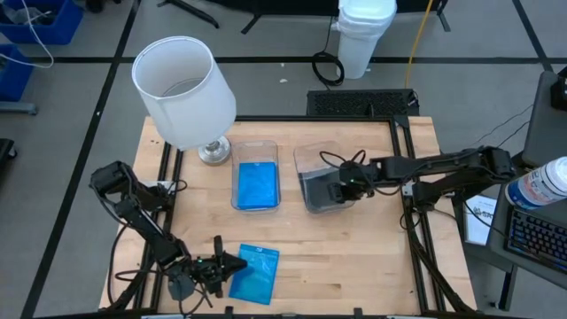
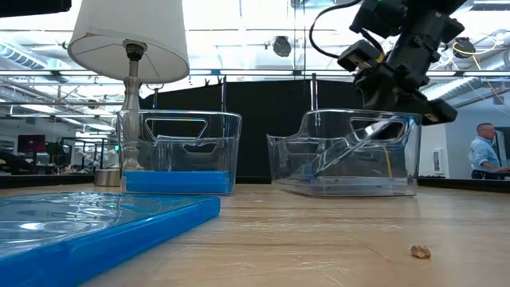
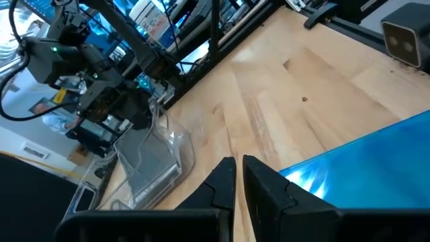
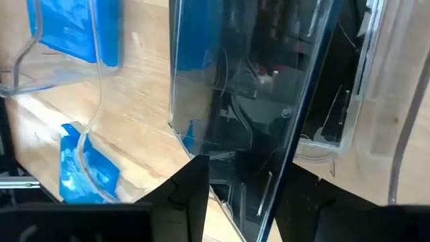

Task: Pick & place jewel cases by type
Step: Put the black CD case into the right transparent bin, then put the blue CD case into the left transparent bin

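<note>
Jewel cases go in tubs by colour; blue ones (image 1: 257,185) lie flat in the left tub (image 1: 255,147), and one more blue case (image 1: 255,273) waits on the bench (image 1: 354,257) by the left claw (image 1: 232,263), pressed together and empty; the right claw (image 1: 321,191), fingers apart, hangs over the right tub (image 1: 312,154) where a dark case (image 4: 255,101) leans.

Two clear tubs are standing beside the lamp (image 1: 184,93): one (image 1: 255,151) nearest it, one (image 1: 312,159) farther off. Two blue jewel cases are showing (image 1: 257,186) (image 1: 253,273), and one smoky grey case (image 1: 321,190).
</note>
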`<state>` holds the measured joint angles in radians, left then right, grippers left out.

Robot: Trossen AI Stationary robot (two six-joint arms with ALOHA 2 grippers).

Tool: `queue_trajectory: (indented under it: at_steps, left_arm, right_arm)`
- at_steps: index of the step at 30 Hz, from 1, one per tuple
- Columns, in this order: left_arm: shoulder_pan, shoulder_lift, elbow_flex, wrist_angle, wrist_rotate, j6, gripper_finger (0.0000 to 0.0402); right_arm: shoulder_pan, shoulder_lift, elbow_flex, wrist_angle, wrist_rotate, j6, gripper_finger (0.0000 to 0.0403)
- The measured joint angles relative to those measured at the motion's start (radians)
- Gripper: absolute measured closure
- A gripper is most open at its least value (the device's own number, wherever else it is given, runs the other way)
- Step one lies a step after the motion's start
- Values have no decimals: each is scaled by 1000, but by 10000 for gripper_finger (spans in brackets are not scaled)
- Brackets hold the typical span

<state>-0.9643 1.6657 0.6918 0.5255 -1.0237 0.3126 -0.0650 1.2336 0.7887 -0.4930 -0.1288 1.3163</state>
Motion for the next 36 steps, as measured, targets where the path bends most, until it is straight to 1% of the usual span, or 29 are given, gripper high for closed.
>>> queue_trajectory:
  at_steps: [2, 5, 8, 12, 15, 18, 21, 24, 27, 29, 31, 32, 34, 36]
  left_arm:
    - [6, 0, 0, 0, -1, -1, 364]
    - [15, 0, 0, 1, 3, -4, 364]
    - [26, 0, 0, 1, 8, -13, 364]
    - [42, 0, 0, 3, 10, -18, 364]
    - [57, 0, 0, 3, 11, -22, 364]
    - [69, 0, 0, 3, 12, -47, 364]
    - [82, 0, 0, 2, 42, -70, 364]
    - [93, 0, 0, 3, 71, -83, 364]
    - [104, 0, 0, 10, 82, -83, 364]
    - [119, 0, 0, 34, 81, -54, 364]
    - [141, 0, 0, 56, 79, -40, 364]
    - [154, 0, 0, 68, 79, -44, 364]
    - [178, 0, 0, 92, 81, -95, 364]
    - [195, 0, 0, 97, 80, -171, 364]
  right_arm:
    - [0, -4, 3, -3, 0, 1, 272]
    - [-2, -3, 35, -65, 0, -18, 272]
    - [-13, -3, 92, -162, 6, -59, 272]
    - [-34, -3, 204, -342, 47, -129, 273]
    - [-47, -3, 310, -490, 105, -183, 273]
    - [-41, -3, 428, -599, 203, -255, 273]
    - [23, -4, 512, -604, 304, -371, 273]
    - [153, -4, 531, -477, 414, -480, 273]
    - [329, 9, 519, -269, 541, -646, 273]
    - [468, 24, 468, -51, 681, -835, 273]
    - [601, 38, 371, 194, 825, -1039, 273]
    - [655, 49, 314, 345, 869, -1130, 273]
    - [734, 74, 194, 665, 896, -1276, 273]
    - [787, 113, 76, 972, 879, -1369, 273]
